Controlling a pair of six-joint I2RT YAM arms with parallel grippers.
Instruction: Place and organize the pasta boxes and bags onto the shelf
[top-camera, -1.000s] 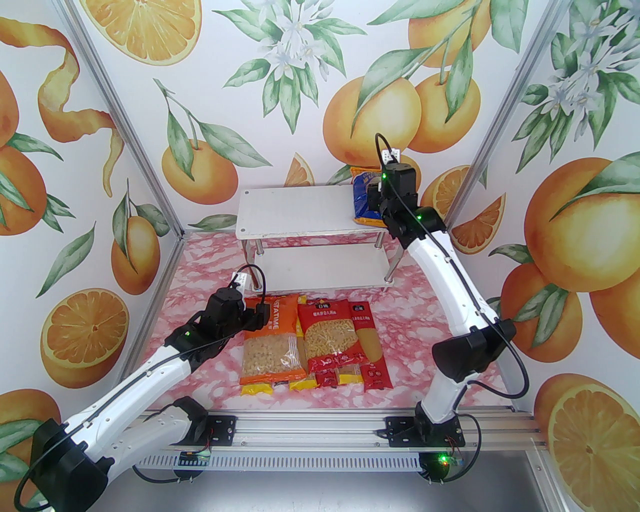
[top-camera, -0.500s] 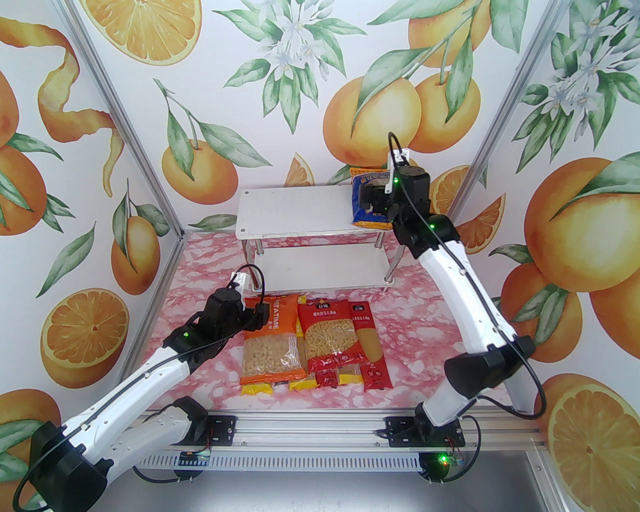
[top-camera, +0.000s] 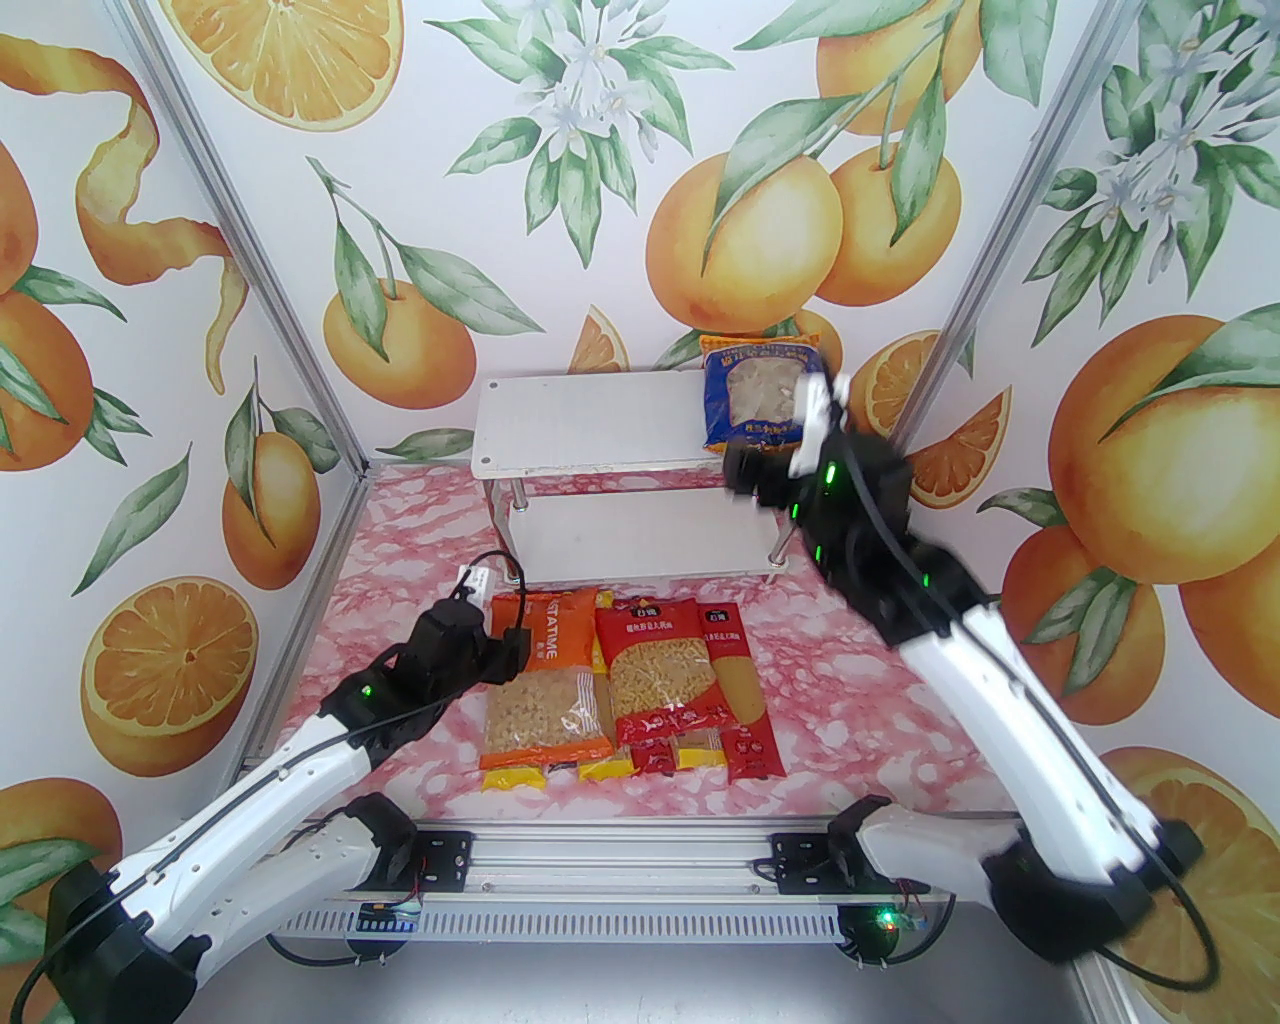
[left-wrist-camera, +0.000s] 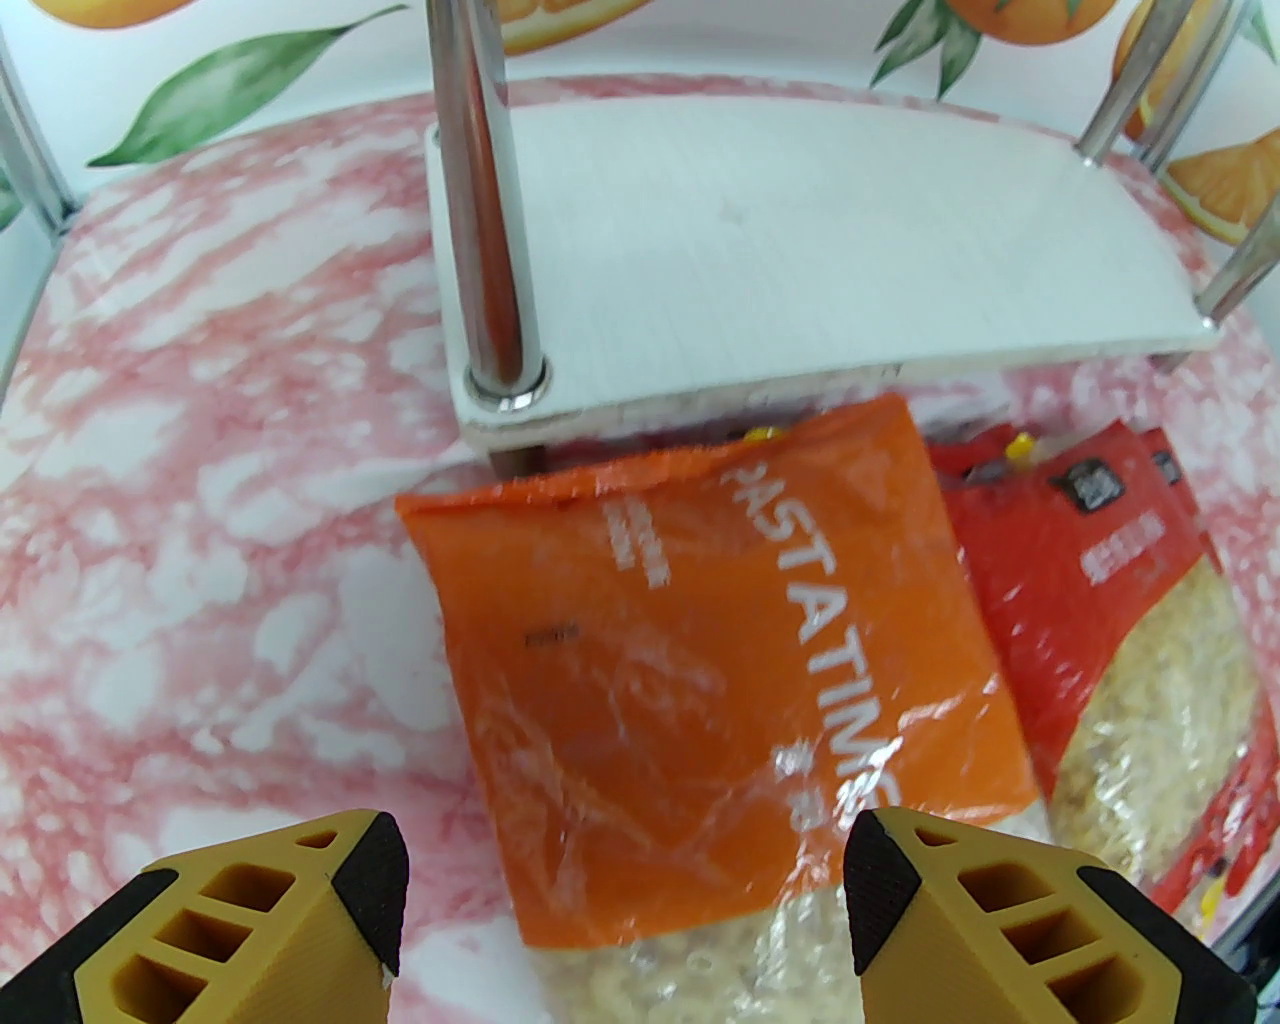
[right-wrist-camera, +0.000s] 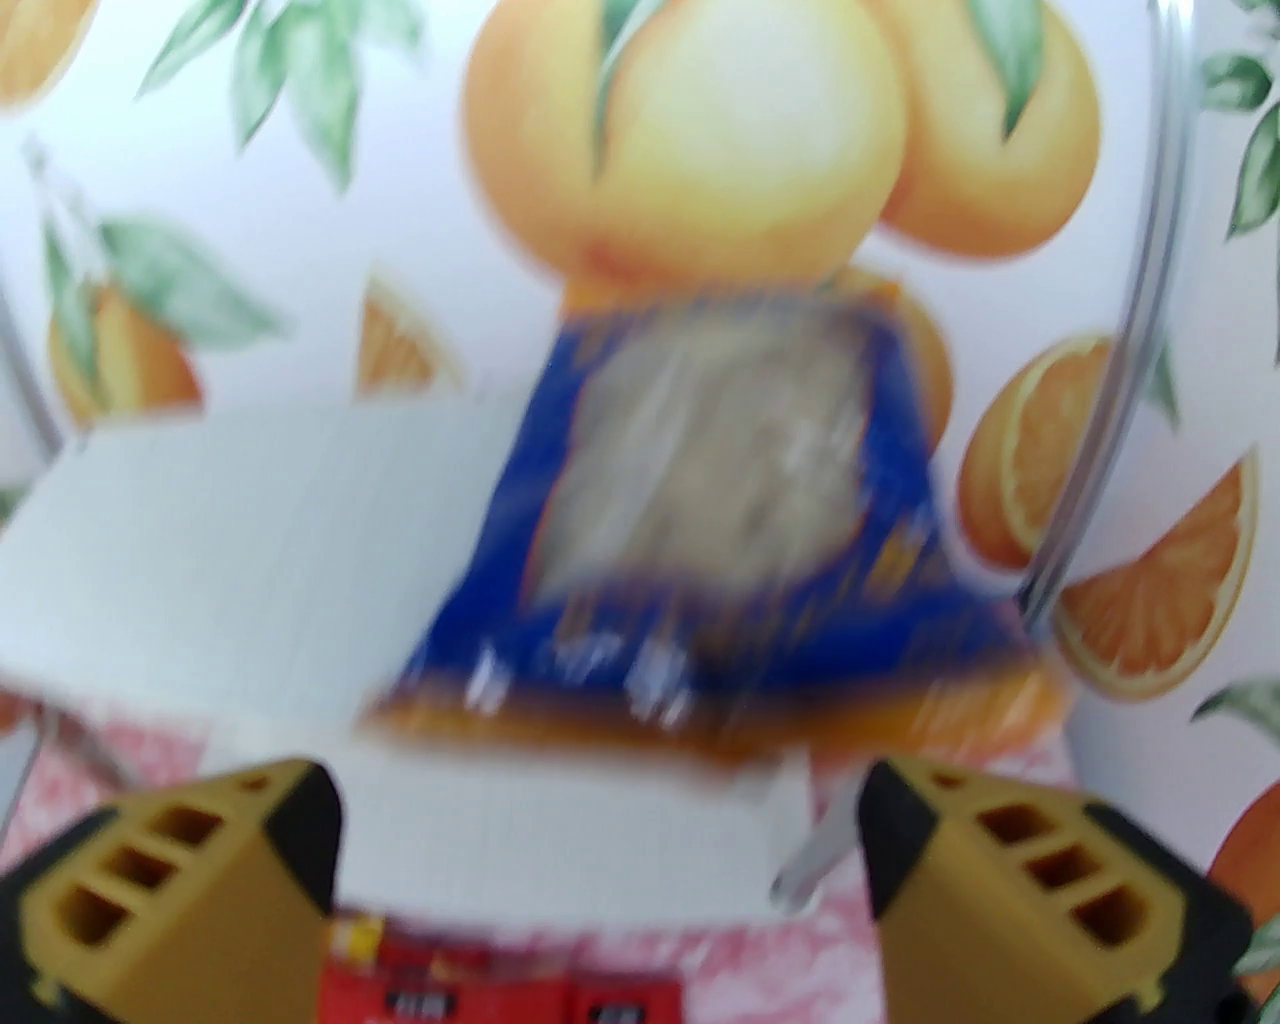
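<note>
The blue bag (top-camera: 757, 400) with yellow ends lies on the right end of the shelf's top board (top-camera: 590, 420). My right gripper (top-camera: 748, 478) is open, blurred by motion, just in front of and below that bag. In the right wrist view, nothing sits between the open right gripper (right-wrist-camera: 600, 880) fingers and the blue bag (right-wrist-camera: 720, 540) is ahead. On the table lie the orange PASTATIME bag (top-camera: 548, 680), a red bag (top-camera: 655, 670) and a red spaghetti pack (top-camera: 740, 690), with yellow packs (top-camera: 600, 770) under them. My open left gripper (left-wrist-camera: 620, 900) hovers over the orange bag (left-wrist-camera: 700, 640).
The shelf's lower board (top-camera: 640, 535) is bare, and a chrome leg (left-wrist-camera: 480, 200) stands close behind the orange bag. Printed walls enclose the pink marbled table (top-camera: 400, 600) on the left, back and right. A metal rail (top-camera: 600, 865) runs along the near edge.
My right arm has pulled back and down from the blue bag, which stays on the top board. My left gripper has shifted slightly nearer and lower over the orange bag.
</note>
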